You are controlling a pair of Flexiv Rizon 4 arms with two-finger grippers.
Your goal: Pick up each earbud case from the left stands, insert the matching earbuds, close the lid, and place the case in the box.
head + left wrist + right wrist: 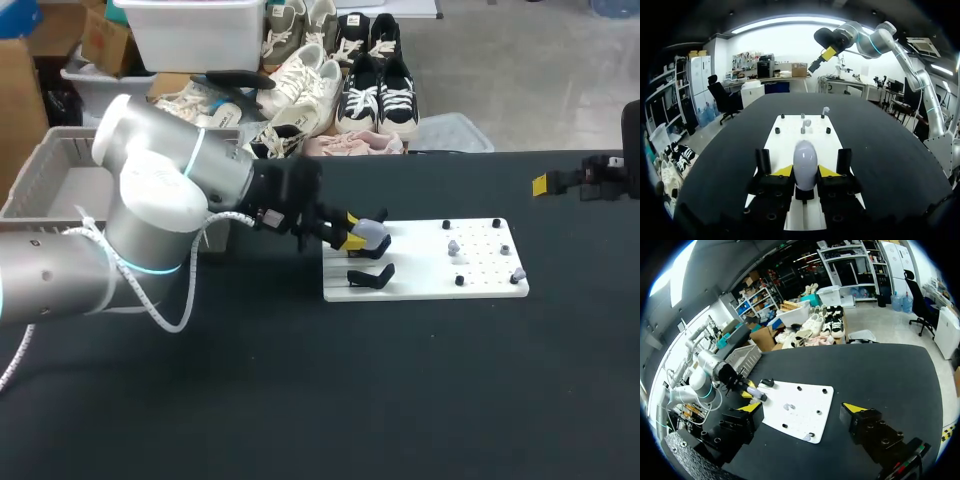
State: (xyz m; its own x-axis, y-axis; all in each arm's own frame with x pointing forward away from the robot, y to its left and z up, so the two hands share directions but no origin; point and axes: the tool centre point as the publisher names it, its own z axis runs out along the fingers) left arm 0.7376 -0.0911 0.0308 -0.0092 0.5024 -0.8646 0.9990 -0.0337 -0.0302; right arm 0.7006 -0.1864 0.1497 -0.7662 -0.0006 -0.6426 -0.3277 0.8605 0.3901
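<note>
Leftward — case (pixel 374 236) near board (pixel 485 272) edge

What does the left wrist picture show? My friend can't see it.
The left arm's jaws grip a pale rounded earbud case from both sides, over a white board. Small grey earbuds stand farther ahead on it.

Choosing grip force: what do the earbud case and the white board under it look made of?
Earbud case: likely smooth hard plastic, pale lavender-grey, with a soft sheen on its rounded top. White board: rigid matte plastic or painted sheet, unclear which; flat, no glare.
</note>
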